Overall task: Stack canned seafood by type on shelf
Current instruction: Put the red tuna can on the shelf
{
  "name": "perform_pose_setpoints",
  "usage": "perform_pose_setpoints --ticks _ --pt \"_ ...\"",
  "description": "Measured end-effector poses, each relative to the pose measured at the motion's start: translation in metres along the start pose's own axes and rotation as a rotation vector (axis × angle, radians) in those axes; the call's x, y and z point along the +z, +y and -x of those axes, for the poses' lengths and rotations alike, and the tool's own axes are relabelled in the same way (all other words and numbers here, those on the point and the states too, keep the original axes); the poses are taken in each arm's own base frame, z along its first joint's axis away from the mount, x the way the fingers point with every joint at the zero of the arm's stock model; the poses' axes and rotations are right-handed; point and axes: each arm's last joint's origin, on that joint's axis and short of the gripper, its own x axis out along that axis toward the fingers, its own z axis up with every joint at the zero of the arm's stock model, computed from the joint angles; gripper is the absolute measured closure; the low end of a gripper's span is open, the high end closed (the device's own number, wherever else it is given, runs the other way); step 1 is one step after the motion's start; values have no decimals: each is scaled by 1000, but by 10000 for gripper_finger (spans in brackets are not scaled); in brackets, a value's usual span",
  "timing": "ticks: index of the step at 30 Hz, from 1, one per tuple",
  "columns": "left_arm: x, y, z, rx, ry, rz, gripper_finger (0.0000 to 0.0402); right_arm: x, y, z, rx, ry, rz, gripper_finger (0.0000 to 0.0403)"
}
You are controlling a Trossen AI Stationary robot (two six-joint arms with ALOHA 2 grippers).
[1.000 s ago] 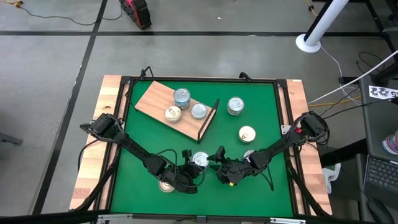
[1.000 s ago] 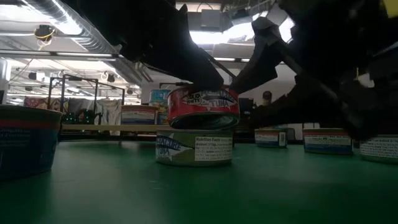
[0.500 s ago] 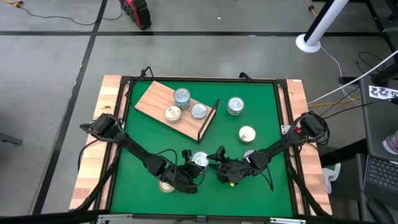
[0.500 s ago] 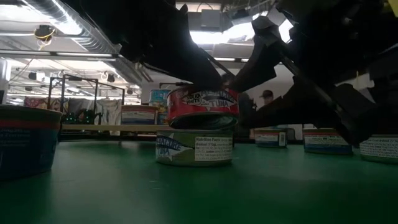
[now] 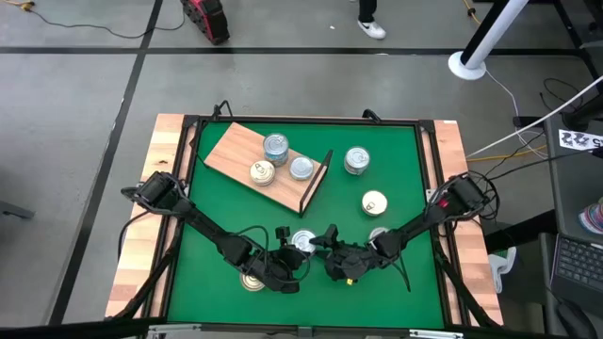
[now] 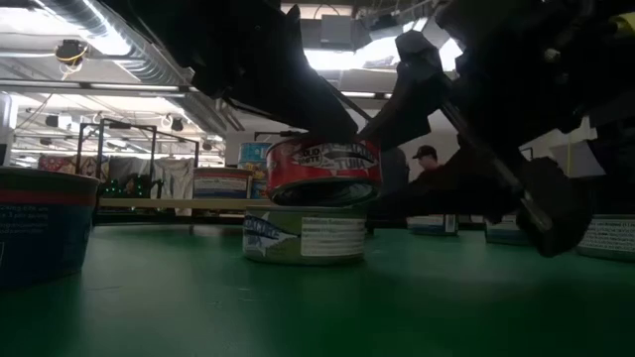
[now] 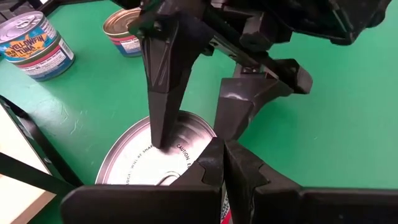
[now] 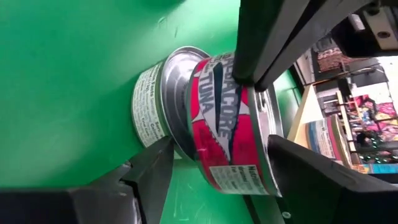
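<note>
Now shelf [image 5: 247,151] holds 4 cans; L tool [image 5: 283,235] clenched; R tool [image 5: 329,233] released.

Two dark, slender jointed arms are seen, each hung with loose black cables. The left arm [image 5: 203,231] and right arm [image 5: 424,221] are finished in matte black. A yellow marking is carried near the right wrist. Flat, tapering black fingers [image 7: 165,68] with bevelled edges are shown.
</note>
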Motion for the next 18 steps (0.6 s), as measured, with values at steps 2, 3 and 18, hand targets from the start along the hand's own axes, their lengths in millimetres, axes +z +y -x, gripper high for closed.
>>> perform_pose_setpoints --ticks 2,3,18 --pt "0 0 0 0 0 0 400 0 0 -1 -20 7 -1 146" --pt "0 0 0 0 0 0 399 0 -1 -1 -32 10 -4 146" --pt "2 -1 0 -23 -15 19 399 0 -2 -1 -66 28 -10 146"
